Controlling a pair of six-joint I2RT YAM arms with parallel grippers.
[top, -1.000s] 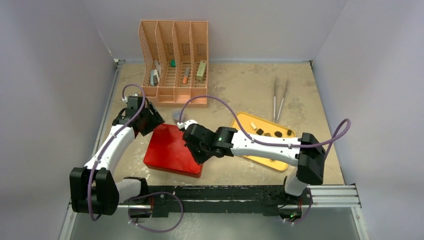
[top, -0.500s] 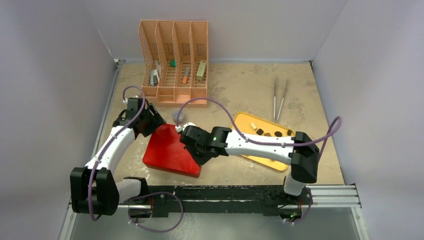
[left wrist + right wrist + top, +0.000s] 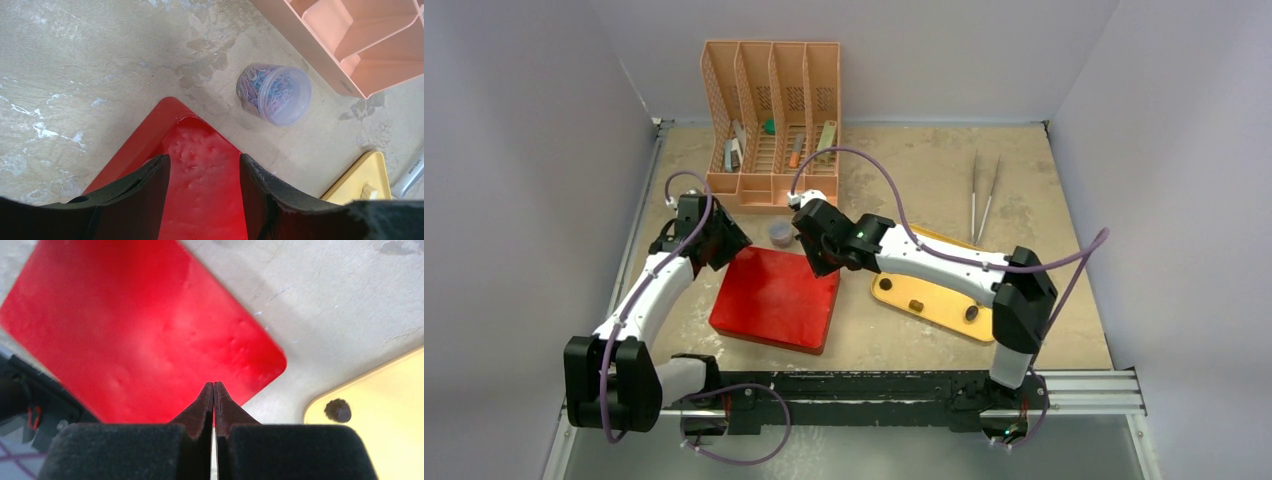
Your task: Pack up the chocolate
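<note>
The chocolate shows as dark pieces (image 3: 886,284) (image 3: 971,313) on a yellow tray (image 3: 939,302), most of it hidden under my right arm. One dark piece (image 3: 337,410) also appears in the right wrist view. A closed red box (image 3: 774,298) lies left of the tray. My left gripper (image 3: 724,247) (image 3: 204,160) straddles the box's far left corner (image 3: 200,150). Its fingers (image 3: 150,185) bear on the corner's two edges, and red lid fills the gap between them. My right gripper (image 3: 816,262) (image 3: 214,385) is shut and empty, hovering over the box's far right corner.
A peach desk organizer (image 3: 774,120) with small items stands at the back. A clear cup of paper clips (image 3: 780,233) (image 3: 274,94) sits just beyond the box. Two metal tweezers (image 3: 982,195) lie at the back right. The tray's corner (image 3: 360,172) shows in the left wrist view.
My right arm swung from the box's near right side up to its far right corner. The red box hardly turned. My left jaws narrowed on the corner.
</note>
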